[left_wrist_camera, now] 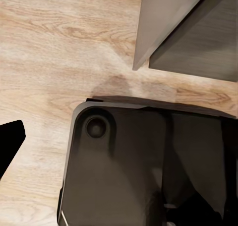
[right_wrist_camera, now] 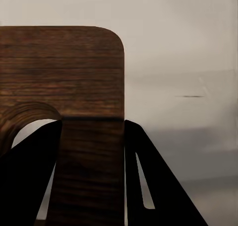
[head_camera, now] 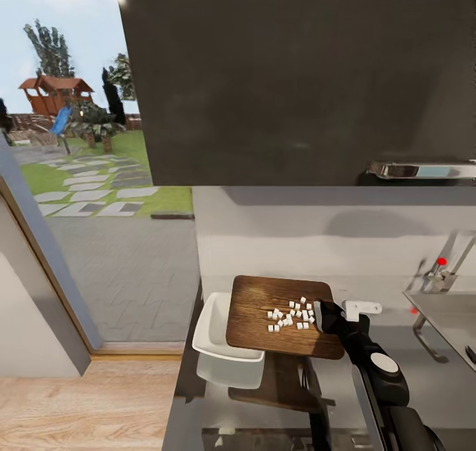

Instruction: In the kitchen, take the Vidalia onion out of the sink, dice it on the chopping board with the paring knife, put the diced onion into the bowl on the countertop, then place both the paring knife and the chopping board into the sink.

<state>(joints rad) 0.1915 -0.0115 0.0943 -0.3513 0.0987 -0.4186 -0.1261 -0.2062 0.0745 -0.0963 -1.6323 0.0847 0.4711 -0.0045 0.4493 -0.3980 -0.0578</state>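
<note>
My right gripper (head_camera: pixel 322 315) is shut on the right edge of the dark brown chopping board (head_camera: pixel 261 302) and holds it above the grey countertop (head_camera: pixel 277 252). Several tiny pale onion dice (head_camera: pixel 291 315) lie on the board near the gripper. The board's left part hangs over the white squarish bowl (head_camera: pixel 210 328), which stands on the counter's left end. In the right wrist view the board (right_wrist_camera: pixel 59 72) is clamped between the two black fingers (right_wrist_camera: pixel 29 176) of the right gripper (right_wrist_camera: pixel 93 124). One black fingertip (left_wrist_camera: pixel 10 141) of the left gripper shows over the wooden floor. The paring knife is out of view.
The steel sink (head_camera: pixel 449 312) lies at the right, with its chrome tap and red knob (head_camera: pixel 441 262). A small white object (head_camera: pixel 362 307) sits just behind the right gripper. Dark wall cabinets (head_camera: pixel 297 74) hang above. A window (head_camera: pixel 79 140) is on the left. The robot's dark base (left_wrist_camera: pixel 144 166) stands on the wooden floor (left_wrist_camera: pixel 49 47).
</note>
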